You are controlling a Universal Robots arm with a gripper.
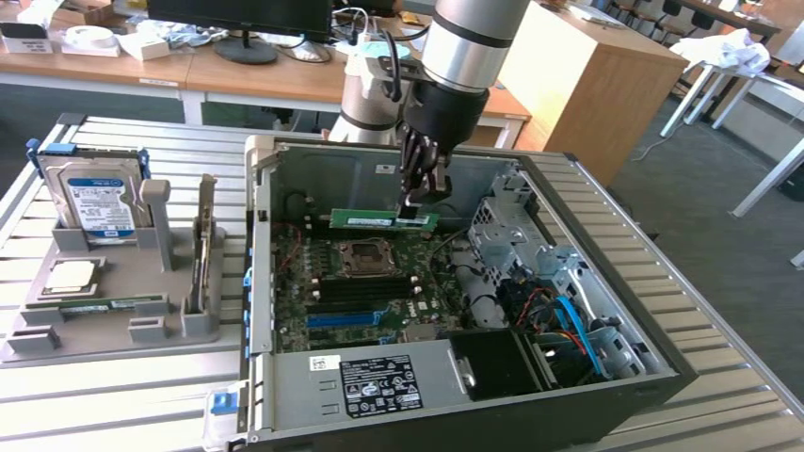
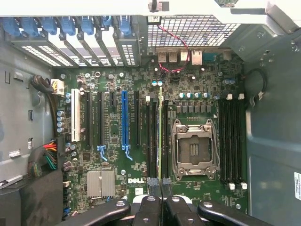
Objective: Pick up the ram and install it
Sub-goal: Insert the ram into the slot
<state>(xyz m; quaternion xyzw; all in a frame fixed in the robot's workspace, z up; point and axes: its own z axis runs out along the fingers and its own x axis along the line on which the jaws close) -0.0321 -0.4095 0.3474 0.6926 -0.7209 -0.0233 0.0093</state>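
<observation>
Starting with the biggest thing: where does my arm stand?

— Your arm [image 1: 472, 47] reaches down from the upper centre of the exterior view, close to upright. Its wrist is above the open computer case [image 1: 377, 174], which lies on its side on the slatted table [image 1: 113, 395].

And the pincer?

— Your gripper [image 1: 417, 207] points straight down at the motherboard [image 1: 358, 315]. It is clamped on the ram [image 1: 371, 220], near the stick's end toward the exterior view's right.

Which way does the stick lie?

— Level and on edge, in the centre of the frame. Its long axis runs from the exterior view's left to its right, above the board. From your wrist you see it edge-on between the black fingers [image 2: 149, 207]. It shows as a thin line parallel to the memory slots [image 2: 151, 136], just beside the CPU socket [image 2: 194, 148].

Is it seated?

— No, it is held in the air above the board and touches no slot.
</observation>
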